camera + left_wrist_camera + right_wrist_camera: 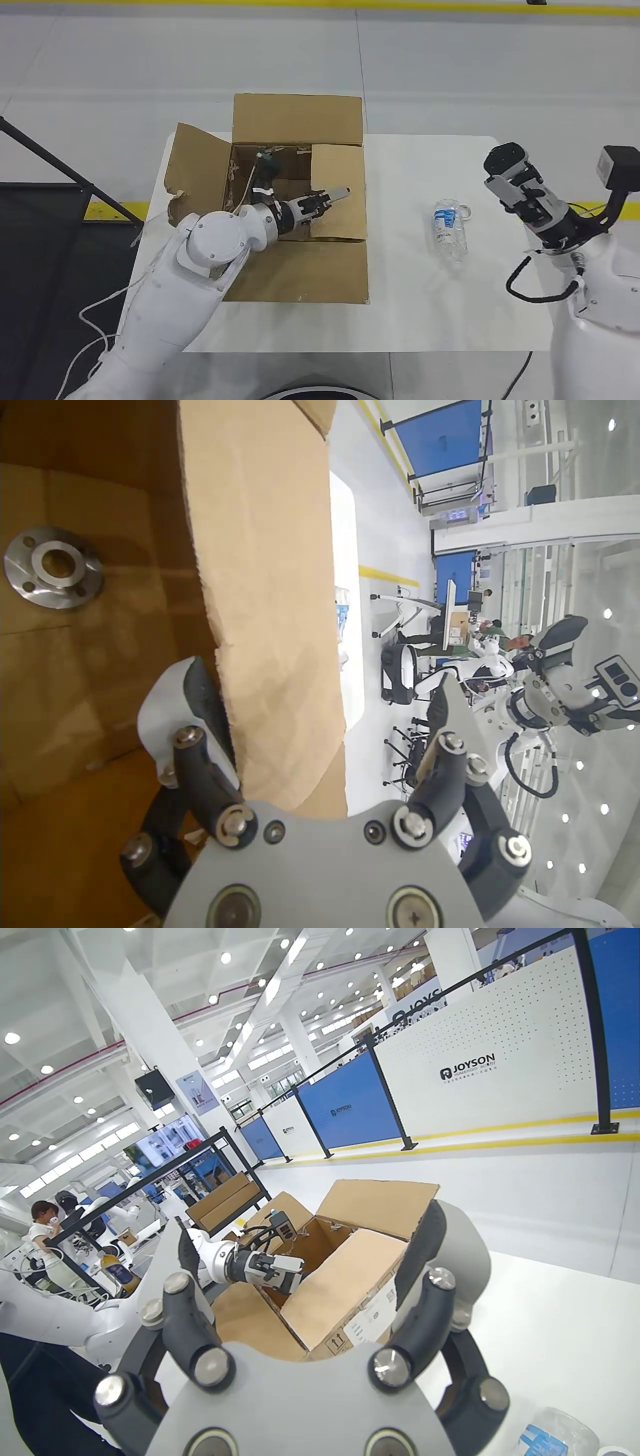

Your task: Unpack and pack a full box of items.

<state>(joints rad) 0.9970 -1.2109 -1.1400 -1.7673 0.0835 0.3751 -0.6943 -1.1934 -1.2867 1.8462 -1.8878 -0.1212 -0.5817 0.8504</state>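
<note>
Leaning over the near flap (300,272) of the box (345,1298), the left arm (220,240) is white, smooth and round. It is bent at the elbow and points to the right. The box is plain brown cardboard with rough, torn edges. It sits on the left half of a flat white table (430,300). Three of its flaps are folded out, and the right flap (260,550) tilts in over the opening.

The left pincer (320,672) is at that right flap. Its two curved fingers are black with white backs, held on by shiny screws. They are spread wide. One finger (185,700) is inside the box, right against the flap, and the other is outside it. The flap's edge sits between them but is not squeezed.

Down on the brown floor of the box lies a metal ring (52,567). It is round, grey and shiny, with one big hole in the middle and small holes around it. It lies flat, apart from the pincer.

To the right, on the bare table, a clear plastic bottle (450,228) lies on its side, well apart from the box. It has a blue and white label. Farther right, the right arm (540,210) is bent up, and the right pincer (310,1228) is in the air, facing the box. Its fingers are spread wide too, with nothing in them.

At the far side, the far flap (300,120) lies open, wide and flat.
</note>
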